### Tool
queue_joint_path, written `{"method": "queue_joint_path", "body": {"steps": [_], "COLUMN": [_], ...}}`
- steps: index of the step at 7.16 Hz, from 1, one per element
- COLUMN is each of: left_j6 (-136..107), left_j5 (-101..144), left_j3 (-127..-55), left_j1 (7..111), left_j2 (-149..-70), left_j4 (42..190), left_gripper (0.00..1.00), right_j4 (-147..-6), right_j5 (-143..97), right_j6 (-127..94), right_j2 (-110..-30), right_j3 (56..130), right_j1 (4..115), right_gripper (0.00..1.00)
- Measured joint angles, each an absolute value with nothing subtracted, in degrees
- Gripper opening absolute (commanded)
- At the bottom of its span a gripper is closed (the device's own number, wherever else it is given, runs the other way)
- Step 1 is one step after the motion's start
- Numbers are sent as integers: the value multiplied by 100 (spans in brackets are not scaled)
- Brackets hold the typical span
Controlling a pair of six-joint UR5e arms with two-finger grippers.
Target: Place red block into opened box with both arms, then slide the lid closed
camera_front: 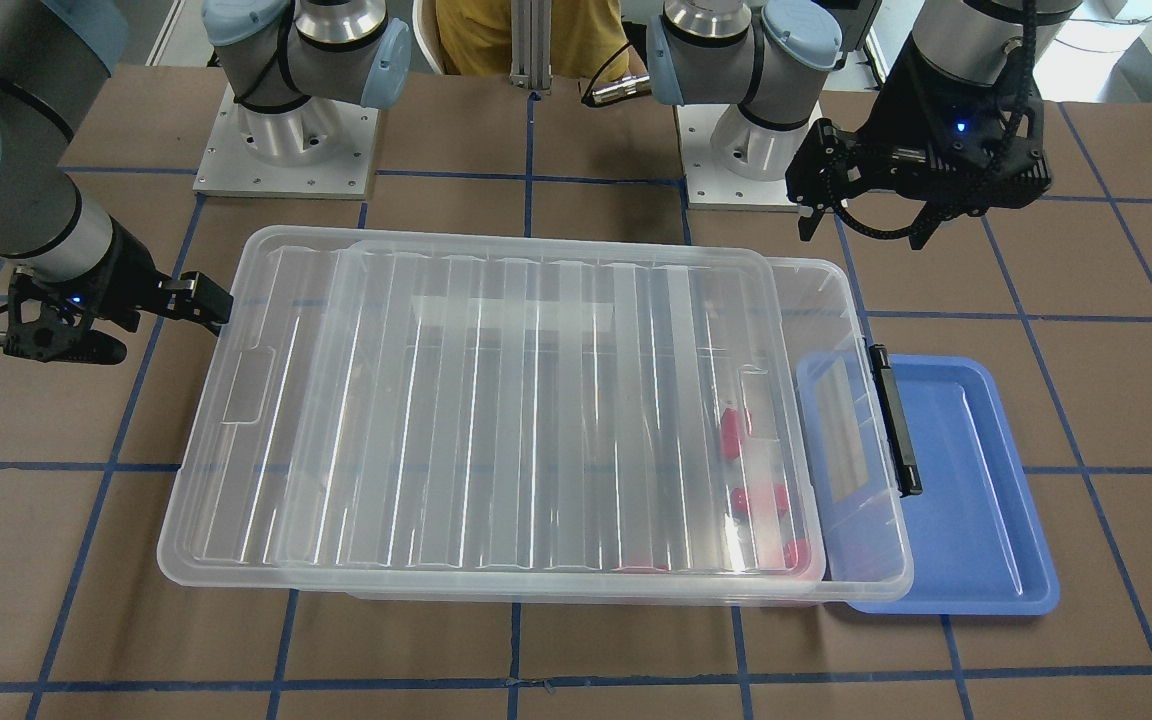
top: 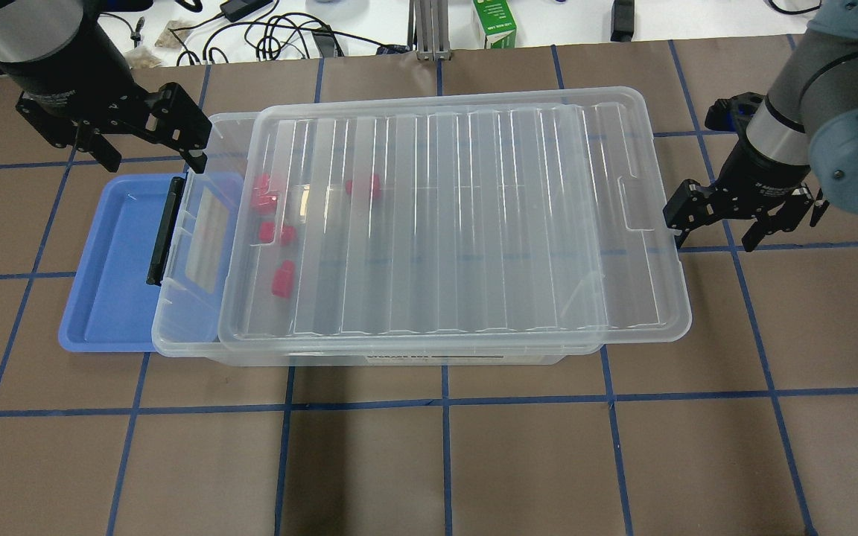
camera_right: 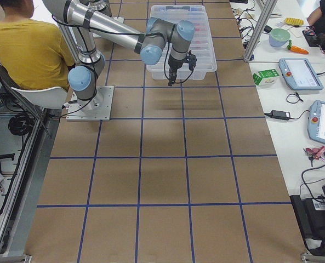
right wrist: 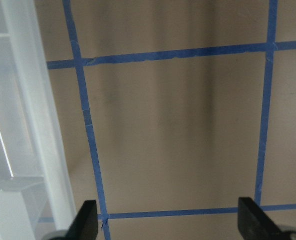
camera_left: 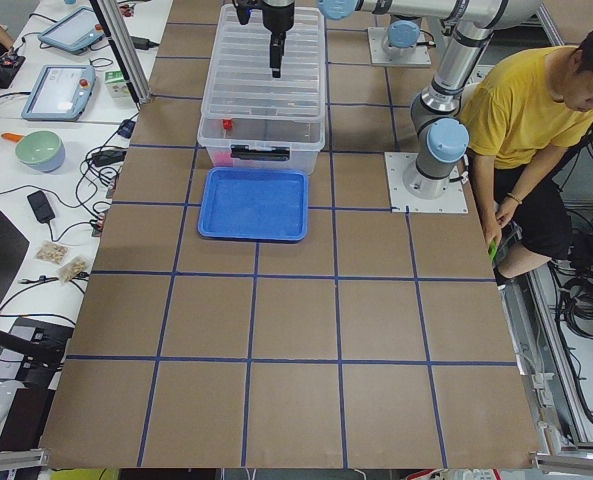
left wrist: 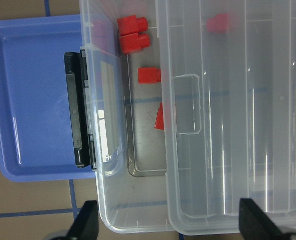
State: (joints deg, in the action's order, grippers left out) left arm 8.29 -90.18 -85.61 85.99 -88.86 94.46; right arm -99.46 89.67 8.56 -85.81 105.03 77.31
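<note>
Right gripper [top: 713,237], wide open and empty, hangs just beside the overhanging short end of the lid [top: 459,223]. Left gripper [top: 153,158], likewise open and empty, stands over the uncovered end of the box [top: 187,327]. The lid's long axis runs along the box, offset toward the robot's right, and the red blocks [top: 282,278] lie inside near the gap. Closure probably calls for a leftward push, and the right arm is nearer.
</note>
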Motion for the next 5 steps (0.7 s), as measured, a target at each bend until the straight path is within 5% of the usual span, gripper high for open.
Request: {"method": "queue_joint_path", "body": {"steps": [5], "left_j6": [827], "left_j5": [-9016], "left_j3": [-8560], "left_j1": [8596], "left_j2": [-8886], "left_j4": [9439], "left_gripper": [100], "right_j4": [-10002], "right_j5": [8801], "right_j6": [578], "right_j2": [-8582], "right_j3": [10505], "right_j1": [8141], "right_gripper": [100]}}
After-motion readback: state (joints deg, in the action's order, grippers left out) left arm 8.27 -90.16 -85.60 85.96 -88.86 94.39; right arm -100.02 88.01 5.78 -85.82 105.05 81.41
